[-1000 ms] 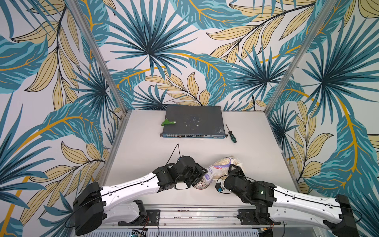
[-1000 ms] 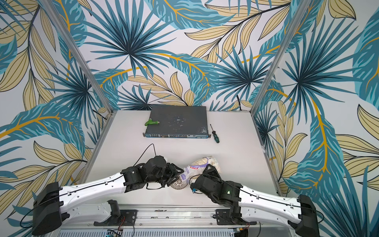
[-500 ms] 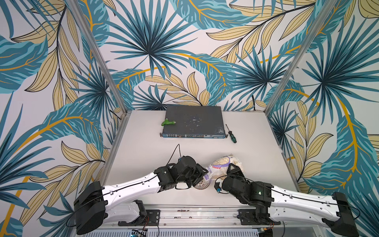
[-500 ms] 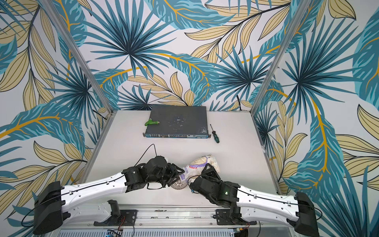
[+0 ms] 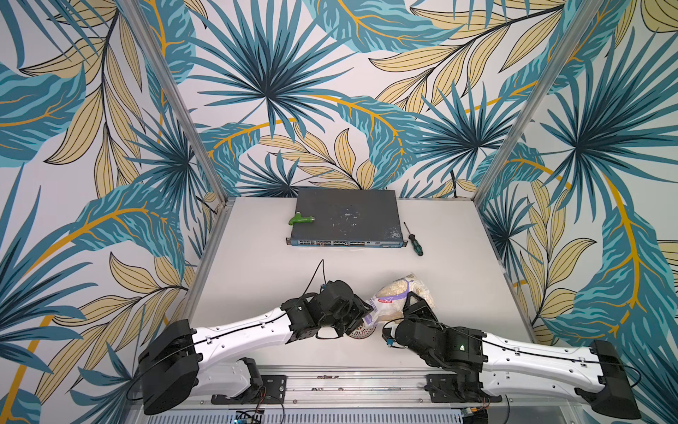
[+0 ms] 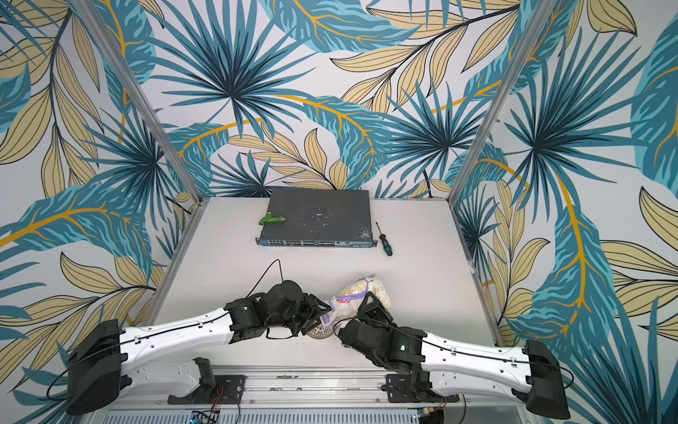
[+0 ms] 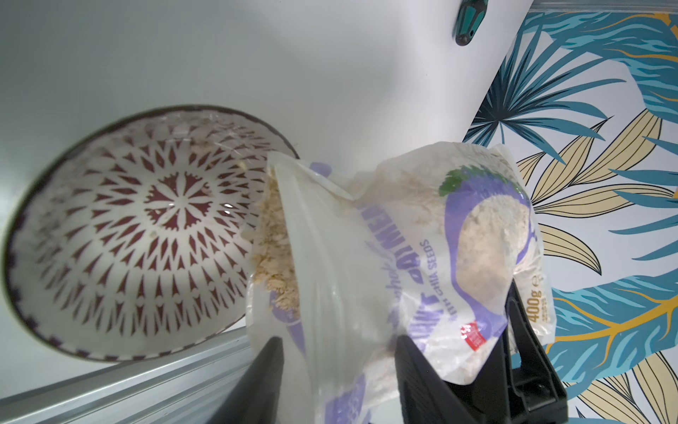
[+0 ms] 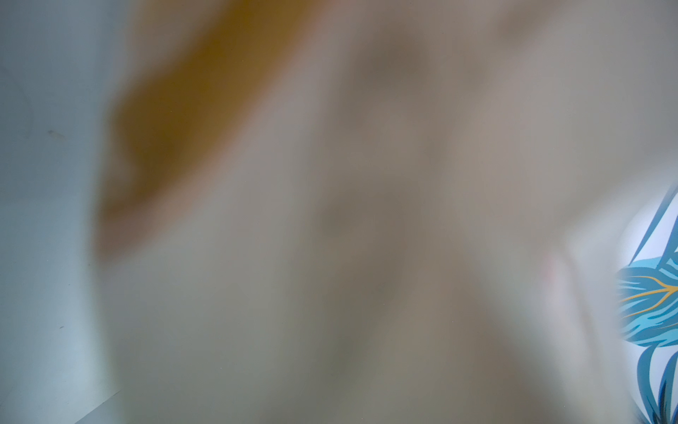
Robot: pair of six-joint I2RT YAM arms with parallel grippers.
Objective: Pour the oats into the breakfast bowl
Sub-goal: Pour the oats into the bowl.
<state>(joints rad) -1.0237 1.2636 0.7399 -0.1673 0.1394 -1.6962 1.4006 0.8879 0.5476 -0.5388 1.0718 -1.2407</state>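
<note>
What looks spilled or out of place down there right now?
No spill visible: pale beige oats sit at the mouth of the clear purple-labelled plastic pouch, over the patterned white bowl. Odd: the right wrist view is blurred out, apparently pressed against the pouch.

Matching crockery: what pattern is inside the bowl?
The bowl shows dark maroon radial lattice on white; left wrist view.

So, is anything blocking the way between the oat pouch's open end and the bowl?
Nothing visible does. The open end of the pouch overhangs the rim of the bowl, oats at its lip, only air between them.
</note>
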